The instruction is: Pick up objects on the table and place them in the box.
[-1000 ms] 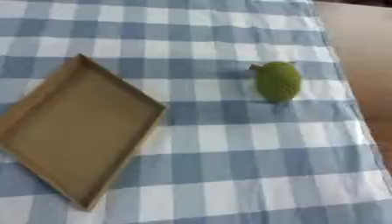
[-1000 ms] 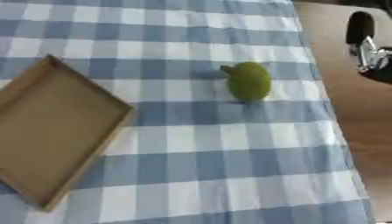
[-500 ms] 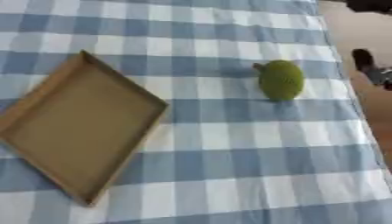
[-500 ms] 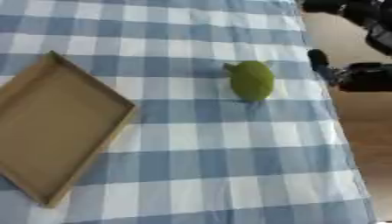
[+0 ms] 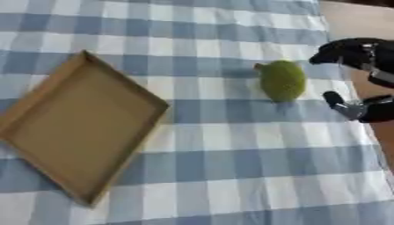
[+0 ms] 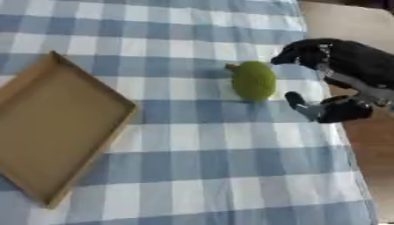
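Cardboard box (image 5: 77,127), shallow and open-topped, lies nearest on the left of the table (image 6: 231,176), turned so one corner points toward the near edge; nothing sits inside it. A blue-and-white checked cloth (image 5: 231,154) covers the table, and bare brown table surface shows along the right edge. Farther back and to the right lies the green fruit (image 6: 254,81), oval and bumpy-skinned with a short stem at its upper left, resting on the cloth well apart from the box. Just to its right is the right hand (image 6: 338,79), black, spread open around empty space with the thumb low and the fingers arched above, holding nothing and not touching the fruit. Nothing stands between the fruit and the box.
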`<act>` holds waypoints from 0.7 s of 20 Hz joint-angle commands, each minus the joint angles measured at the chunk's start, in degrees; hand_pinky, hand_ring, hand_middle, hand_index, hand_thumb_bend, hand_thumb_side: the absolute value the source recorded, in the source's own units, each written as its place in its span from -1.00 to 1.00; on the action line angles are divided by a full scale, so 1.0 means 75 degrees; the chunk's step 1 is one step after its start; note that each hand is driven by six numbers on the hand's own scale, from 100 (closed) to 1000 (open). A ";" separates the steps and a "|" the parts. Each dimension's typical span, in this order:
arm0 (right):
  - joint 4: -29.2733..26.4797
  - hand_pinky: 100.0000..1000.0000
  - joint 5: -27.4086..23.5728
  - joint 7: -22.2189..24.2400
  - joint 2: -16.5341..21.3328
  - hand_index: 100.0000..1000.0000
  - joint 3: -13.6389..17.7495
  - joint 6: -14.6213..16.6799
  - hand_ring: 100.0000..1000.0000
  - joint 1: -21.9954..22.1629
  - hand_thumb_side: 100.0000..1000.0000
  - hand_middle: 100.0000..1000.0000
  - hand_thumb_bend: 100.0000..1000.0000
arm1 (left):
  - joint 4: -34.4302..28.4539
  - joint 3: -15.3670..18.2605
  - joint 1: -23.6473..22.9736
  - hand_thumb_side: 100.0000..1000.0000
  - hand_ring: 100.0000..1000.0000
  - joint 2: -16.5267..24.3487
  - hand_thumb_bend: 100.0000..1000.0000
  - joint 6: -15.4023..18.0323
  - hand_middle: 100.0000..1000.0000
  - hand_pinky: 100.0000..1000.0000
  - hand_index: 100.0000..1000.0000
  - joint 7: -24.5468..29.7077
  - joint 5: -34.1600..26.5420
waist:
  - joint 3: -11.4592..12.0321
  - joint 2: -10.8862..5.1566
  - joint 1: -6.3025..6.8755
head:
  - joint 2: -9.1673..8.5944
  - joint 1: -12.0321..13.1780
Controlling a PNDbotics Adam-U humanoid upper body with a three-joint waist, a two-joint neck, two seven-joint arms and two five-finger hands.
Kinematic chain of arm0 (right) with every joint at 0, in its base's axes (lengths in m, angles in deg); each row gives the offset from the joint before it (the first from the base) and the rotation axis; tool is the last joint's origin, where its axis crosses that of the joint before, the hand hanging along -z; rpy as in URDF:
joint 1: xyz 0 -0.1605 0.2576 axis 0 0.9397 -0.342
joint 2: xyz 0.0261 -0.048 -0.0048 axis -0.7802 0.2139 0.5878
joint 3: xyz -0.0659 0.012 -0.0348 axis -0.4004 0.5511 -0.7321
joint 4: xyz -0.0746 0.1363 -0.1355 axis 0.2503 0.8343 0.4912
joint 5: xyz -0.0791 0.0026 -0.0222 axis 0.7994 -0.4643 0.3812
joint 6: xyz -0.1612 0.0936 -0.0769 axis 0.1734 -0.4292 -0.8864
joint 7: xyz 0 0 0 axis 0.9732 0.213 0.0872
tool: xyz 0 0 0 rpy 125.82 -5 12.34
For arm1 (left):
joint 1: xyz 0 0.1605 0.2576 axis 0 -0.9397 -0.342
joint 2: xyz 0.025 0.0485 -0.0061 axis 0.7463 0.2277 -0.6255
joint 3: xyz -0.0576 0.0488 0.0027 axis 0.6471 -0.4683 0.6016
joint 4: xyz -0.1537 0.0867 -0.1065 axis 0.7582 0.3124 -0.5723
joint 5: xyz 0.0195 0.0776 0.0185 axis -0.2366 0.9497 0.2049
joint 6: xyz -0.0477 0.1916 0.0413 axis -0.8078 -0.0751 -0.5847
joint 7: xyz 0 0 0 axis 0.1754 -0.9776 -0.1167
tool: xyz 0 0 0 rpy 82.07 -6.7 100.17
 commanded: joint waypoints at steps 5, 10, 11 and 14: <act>0.0308 0.72 -0.0143 0.0063 0.0441 0.84 -0.0064 0.0009 0.82 -0.0346 -0.51 0.57 -1.00 | -0.0111 -0.0009 0.0065 -0.18 0.39 0.0193 -0.11 0.0002 0.46 0.43 0.36 0.0071 -0.0033 | 0.0035 -0.0206 0.0024 | 0.0064 -0.0095; 0.0714 0.73 -0.0440 0.0221 0.0543 0.88 -0.0290 -0.0044 0.82 -0.0652 -0.31 0.53 -1.00 | -0.0111 -0.0034 0.0077 -0.18 0.39 0.0189 -0.12 -0.0009 0.46 0.43 0.36 0.0105 -0.0050 | 0.0085 -0.0232 0.0006 | 0.0090 -0.0179; 0.0825 0.73 -0.0520 0.0302 0.0567 0.88 -0.0333 -0.0053 0.83 -0.0723 -0.24 0.53 -1.00 | -0.0111 -0.0039 0.0081 -0.18 0.39 0.0189 -0.12 -0.0010 0.46 0.43 0.36 0.0109 -0.0054 | 0.0097 -0.0238 0.0001 | 0.0093 -0.0197; 0.1144 0.74 -0.0694 0.0565 0.0627 0.90 -0.0425 -0.0049 0.84 -0.0934 -0.03 0.53 -1.00 | -0.0111 -0.0055 0.0086 -0.18 0.39 0.0190 -0.12 -0.0018 0.46 0.43 0.36 0.0127 -0.0067 | 0.0118 -0.0256 -0.0011 | 0.0109 -0.0237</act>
